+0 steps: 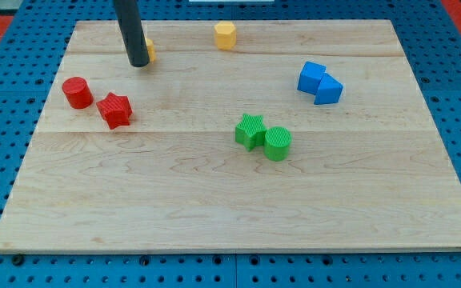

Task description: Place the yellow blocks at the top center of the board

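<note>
A yellow hexagonal block stands near the view's top centre of the wooden board. A second yellow block sits at the top left, mostly hidden behind my rod, so its shape cannot be made out. My tip rests on the board just left of and touching or nearly touching that hidden yellow block. The rod rises from it out of the view's top.
A red cylinder and a red star block lie at the left. A green star block and a green cylinder touch near the centre. Two blue blocks sit together at the right.
</note>
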